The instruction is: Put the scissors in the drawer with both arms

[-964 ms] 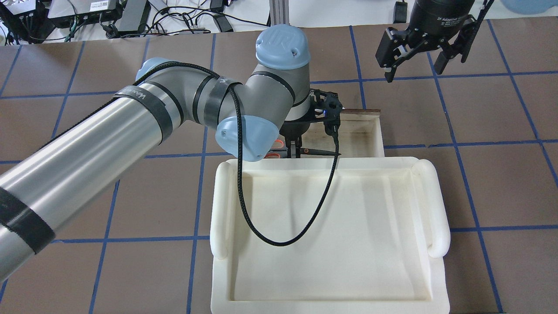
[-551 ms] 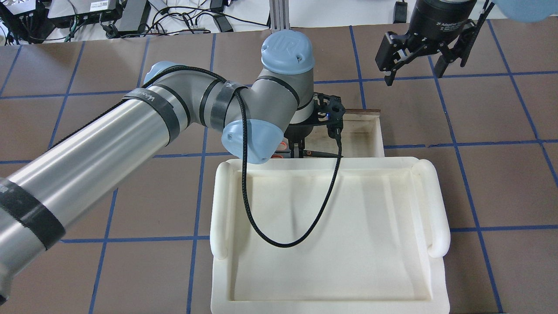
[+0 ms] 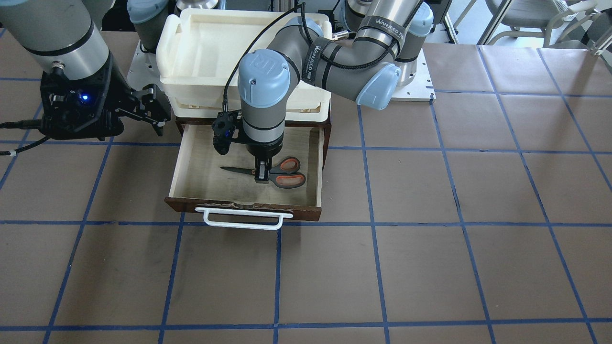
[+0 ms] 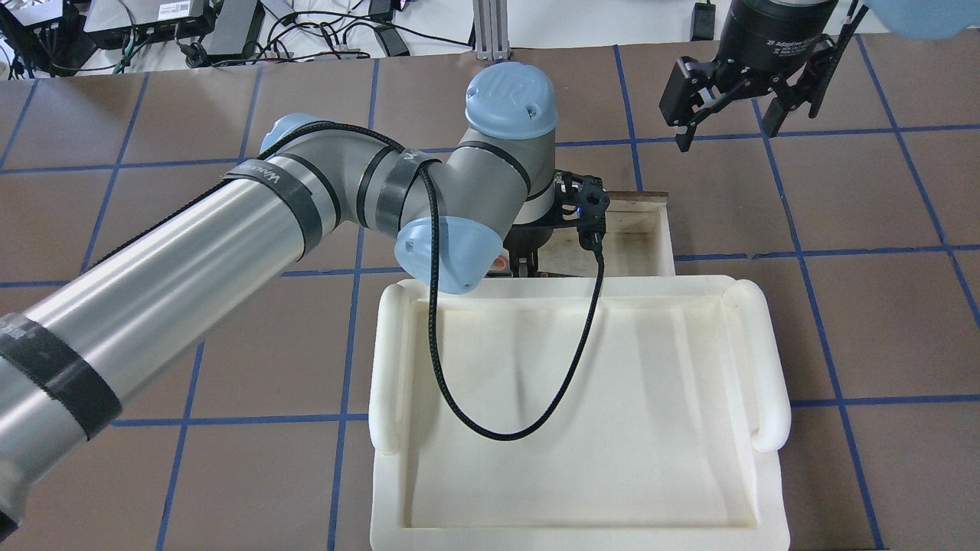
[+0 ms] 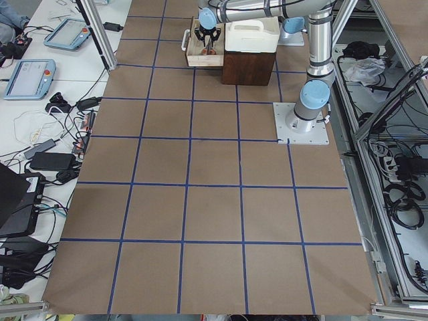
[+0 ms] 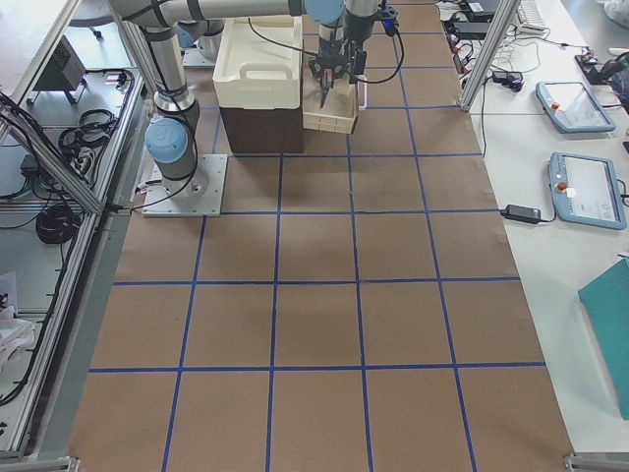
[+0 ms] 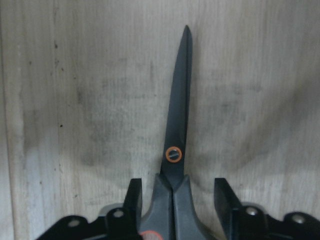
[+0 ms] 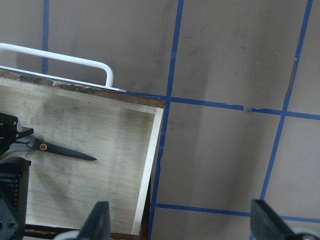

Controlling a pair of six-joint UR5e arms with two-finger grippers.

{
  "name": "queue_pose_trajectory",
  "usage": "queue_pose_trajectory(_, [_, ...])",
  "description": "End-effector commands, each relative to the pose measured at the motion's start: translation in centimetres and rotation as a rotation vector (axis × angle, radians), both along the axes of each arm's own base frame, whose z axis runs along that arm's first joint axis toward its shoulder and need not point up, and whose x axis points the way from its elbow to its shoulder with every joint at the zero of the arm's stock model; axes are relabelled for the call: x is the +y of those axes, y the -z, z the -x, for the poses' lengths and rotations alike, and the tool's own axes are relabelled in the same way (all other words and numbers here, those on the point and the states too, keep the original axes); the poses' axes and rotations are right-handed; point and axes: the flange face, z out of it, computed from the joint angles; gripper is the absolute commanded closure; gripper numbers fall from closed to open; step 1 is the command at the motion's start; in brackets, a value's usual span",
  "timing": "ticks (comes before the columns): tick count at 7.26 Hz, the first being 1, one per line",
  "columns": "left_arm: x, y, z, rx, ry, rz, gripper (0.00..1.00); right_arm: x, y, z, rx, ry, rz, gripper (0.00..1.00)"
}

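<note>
The scissors (image 3: 279,173) lie flat on the pale floor of the open drawer (image 3: 201,172), blades toward its right-arm side. They also show in the left wrist view (image 7: 177,145) and the right wrist view (image 8: 60,149). My left gripper (image 3: 261,174) reaches down into the drawer and straddles the scissors just behind the pivot. Its fingers (image 7: 132,195) stand apart from the handles with a gap on each side, so it is open. My right gripper (image 4: 727,126) hangs open and empty above the table beside the drawer's front corner. The white bar handle (image 3: 241,220) faces away from me.
A cream-white plastic tray (image 4: 758,367) sits on top of the dark cabinet above the drawer and hides most of the drawer from overhead. The left wrist's black cable (image 4: 498,428) loops over the tray. Brown table with blue tape lines all around.
My left arm has shifted slightly down over the drawer. The scissors have sunk behind the tray's edge in the overhead view. The right gripper has barely moved.
</note>
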Motion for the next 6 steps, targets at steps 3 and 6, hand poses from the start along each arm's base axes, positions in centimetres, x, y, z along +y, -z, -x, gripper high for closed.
queue_pose_trajectory(3, [0.4, -3.9, -0.3, 0.024, 0.008, 0.05, 0.12, 0.0, 0.0, 0.0, 0.0, 0.001, 0.001, 0.0])
queue_pose_trajectory(6, [-0.9, -12.1, -4.5, 0.066, -0.091, 0.033, 0.12, 0.0, 0.0, 0.0, -0.001, 0.003, 0.001, 0.0])
